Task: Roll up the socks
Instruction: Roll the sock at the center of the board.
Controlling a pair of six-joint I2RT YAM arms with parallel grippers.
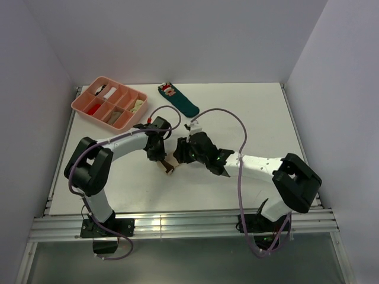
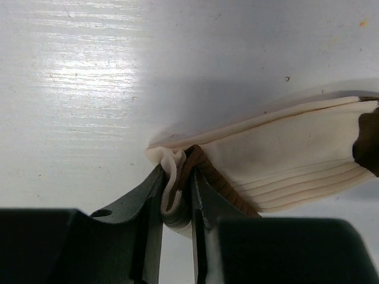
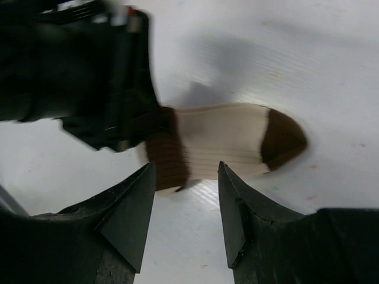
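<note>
Left hand (image 2: 177, 186) is clamped on the bunched cuff end of the cream sock (image 3: 222, 139), which lies stretched out flat on the counter (image 3: 331, 71). Right hand (image 3: 186, 177) hangs just beside it, fingers apart, holding nothing. Looks to me like nothing's rolled yet, so most of the job's left.

Cream, brown-toed socks (image 3: 225, 139), flat, cuff bunched.

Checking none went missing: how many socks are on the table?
2: a cream brown-banded sock mid-table, one end pinched in the left pincer; a dark teal sock near the far edge, beside the pink tray. Another may lie hidden.
</note>
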